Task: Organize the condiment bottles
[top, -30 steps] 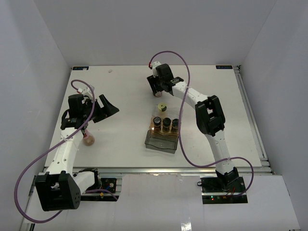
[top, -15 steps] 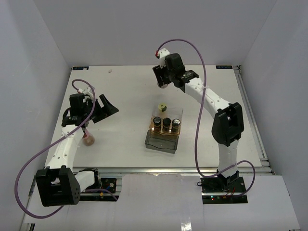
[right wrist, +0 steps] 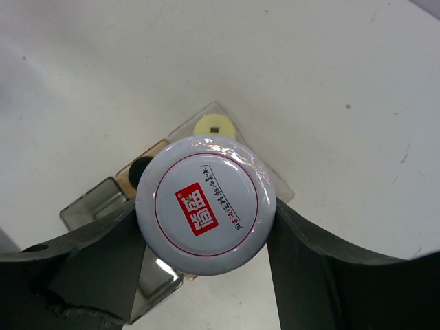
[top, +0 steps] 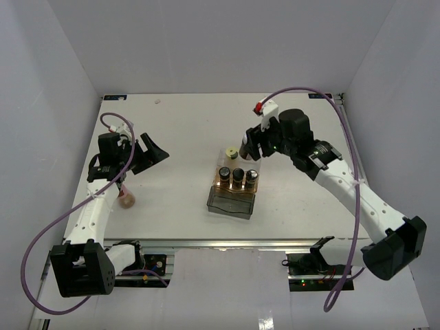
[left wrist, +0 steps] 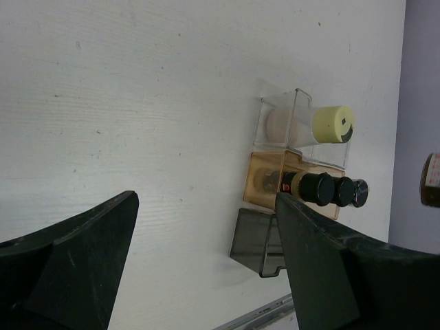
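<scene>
The right claw is closed partway on a white-capped jar, holding it above the bin at mid-counter. Three black-capped jars stand in a row in the bin, with a yellow-capped jar just beyond them. The left claw gapes wide and is empty. A pink jar sits on the counter, well left of the bin.
</scene>
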You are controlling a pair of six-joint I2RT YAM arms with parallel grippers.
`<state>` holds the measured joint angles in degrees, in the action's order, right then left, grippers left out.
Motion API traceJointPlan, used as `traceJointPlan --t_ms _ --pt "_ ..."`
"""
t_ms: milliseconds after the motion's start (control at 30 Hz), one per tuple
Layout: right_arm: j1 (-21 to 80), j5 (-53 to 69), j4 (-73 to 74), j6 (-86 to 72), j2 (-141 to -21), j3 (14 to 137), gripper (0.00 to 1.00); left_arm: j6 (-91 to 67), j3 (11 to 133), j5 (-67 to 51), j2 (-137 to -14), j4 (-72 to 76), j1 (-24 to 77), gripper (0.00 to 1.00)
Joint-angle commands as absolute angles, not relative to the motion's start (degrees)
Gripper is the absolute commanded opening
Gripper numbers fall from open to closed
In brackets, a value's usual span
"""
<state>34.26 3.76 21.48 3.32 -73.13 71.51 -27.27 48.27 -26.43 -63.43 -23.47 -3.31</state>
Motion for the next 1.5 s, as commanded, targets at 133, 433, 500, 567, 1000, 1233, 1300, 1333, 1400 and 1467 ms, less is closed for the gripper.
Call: traceJointPlan --t_ms 133,433,500,567,1000,1233,1300,1333,1400,1467 --pt "39.49 11.96 17.01 -1.31 -61.13 63.96 0.08 -28.34 48.57 -28.01 -61.1 -23.29 -3.25 0.91" --pt "52.78 2.15 14.24 -2.2 -62.58 58.18 0.08 -27.64 47.5 -26.8 -60.56 -24.61 -3.29 0.91" --pt "53.84 1.0 13.63 -2.31 -62.99 57.45 0.08 -27.54 47.34 -26.57 -60.53 -24.7 -3.25 0.91" --pt "54.14 0.64 12.98 -2.72 -63.19 56.78 0.08 -27.39 47.26 -26.51 -60.59 -24.78 -3.34 0.91" --pt "55.99 -4.05 5.5 -3.17 -65.66 50.24 0.08 -26.98 46.67 -26.27 -61.35 -24.08 -3.34 0.91" --pt "56.96 -5.65 3.49 -3.36 -66.16 48.33 0.08 -26.54 46.76 -25.93 -61.92 -24.1 -3.34 0.91" --pt "57.21 -6.3 3.09 -3.34 -66.26 48.0 0.08 -26.54 46.67 -25.84 -62.05 -23.92 -3.34 0.91" --pt "57.37 -6.48 2.82 -3.39 -66.27 47.78 0.08 -26.54 46.62 -25.89 -62.16 -23.8 -3.34 0.91" --pt "57.86 -7.05 2.03 -3.5 -66.35 47.26 0.08 -26.54 46.51 -26.08 -62.3 -23.58 -3.26 0.91" --pt "58.35 -7.84 1.26 -3.52 -66.53 46.56 0.08 -26.67 46.45 -26.27 -62.4 -23.43 -3.3 0.91"
